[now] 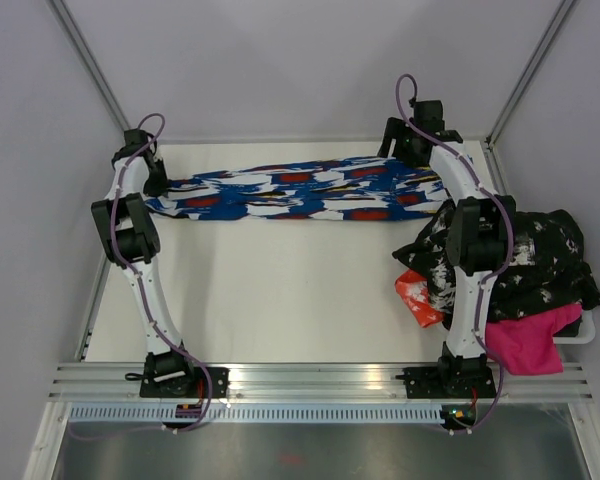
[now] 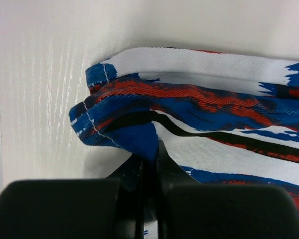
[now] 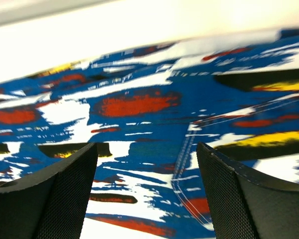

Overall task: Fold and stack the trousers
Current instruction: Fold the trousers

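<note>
Found the trousers stretched full length, left to right, across the upper part of the desk in the top view, lying flat; could not tell whether the legs lie side by side or overlapped. Noted the left end effector at the upper left of that view, pinched tight on a hem corner of the cloth, confirmed in the left wrist view by fabric bunched at the closed tips. Judged this hold to lift the left end and carry it rightward for a fold. Noted the right end effector at the upper right, over the opposite end, fingers spread wide with printed cloth and a stitched seam visible between them, nothing gripped. Unable to tell from the wrist view whether the tips touch the cloth. Judged it to stay open and empty while the left end effector carries its end alone. Saw no fold across the length begun, no stack formed. Recorded a heap of other garments at the right edge of the top view: a black-and-white piece, a pink piece, a red-orange item, all pressed close around the right arm. Flagged the heap as the likely obstruction: near the right end of the trousers and liable to snag a sweeping arm or a trailing leg of cloth.
</note>
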